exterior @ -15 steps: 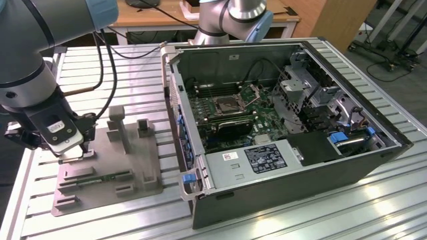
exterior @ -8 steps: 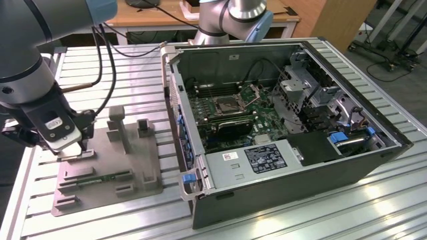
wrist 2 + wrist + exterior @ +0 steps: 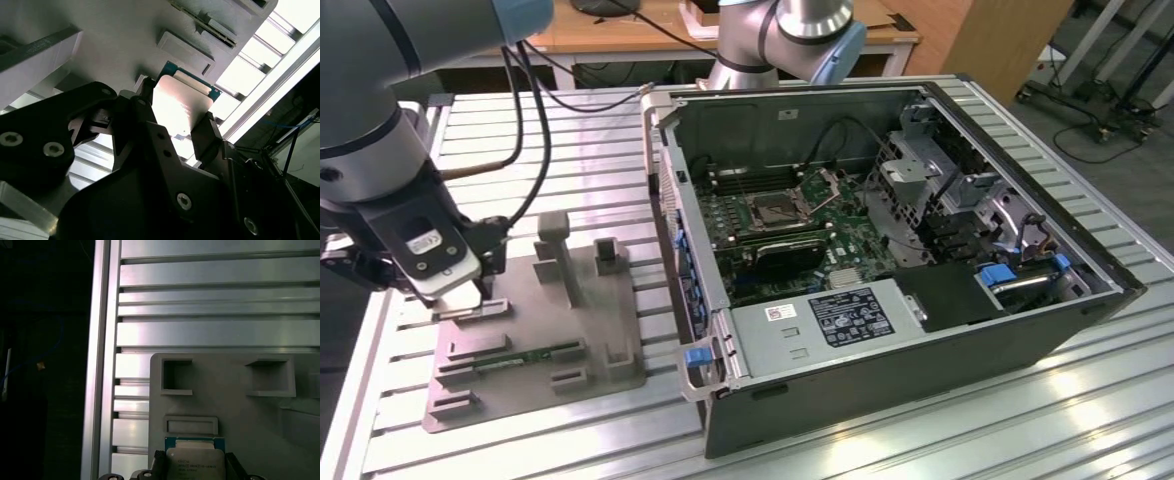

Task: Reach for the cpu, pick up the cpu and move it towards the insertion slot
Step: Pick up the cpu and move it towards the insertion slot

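Now fingers look clamped on cpu, opposite edges, at grey fixture; insertion slot well apart, toward exterior view's right.

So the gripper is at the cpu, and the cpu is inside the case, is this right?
Not quite. The gripper is at the cpu, but the cpu is not inside the case. It is at the grey holder outside the case, on the exterior view's left. The first wrist view shows the cpu against that holder.
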Controlling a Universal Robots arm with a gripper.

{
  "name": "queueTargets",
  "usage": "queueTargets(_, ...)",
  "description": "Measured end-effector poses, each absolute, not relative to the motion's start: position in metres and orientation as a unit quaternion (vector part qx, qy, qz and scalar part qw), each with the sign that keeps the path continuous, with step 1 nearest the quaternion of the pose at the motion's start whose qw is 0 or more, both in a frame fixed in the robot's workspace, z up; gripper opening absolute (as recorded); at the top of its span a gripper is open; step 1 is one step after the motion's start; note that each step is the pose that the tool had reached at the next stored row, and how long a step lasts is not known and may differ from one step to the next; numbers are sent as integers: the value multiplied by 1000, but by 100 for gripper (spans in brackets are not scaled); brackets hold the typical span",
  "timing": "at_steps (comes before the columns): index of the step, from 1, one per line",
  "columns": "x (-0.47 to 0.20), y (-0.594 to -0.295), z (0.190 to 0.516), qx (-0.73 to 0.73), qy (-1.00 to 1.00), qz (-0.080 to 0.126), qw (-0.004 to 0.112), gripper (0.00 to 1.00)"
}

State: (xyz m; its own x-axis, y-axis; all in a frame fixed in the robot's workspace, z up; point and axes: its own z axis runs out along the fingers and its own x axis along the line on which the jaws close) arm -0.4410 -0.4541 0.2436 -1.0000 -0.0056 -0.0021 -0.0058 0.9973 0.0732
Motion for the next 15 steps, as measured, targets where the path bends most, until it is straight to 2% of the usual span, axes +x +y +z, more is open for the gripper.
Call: queueTargets(15, -441, -454, 253, -3, 999, 37, 1, 54)
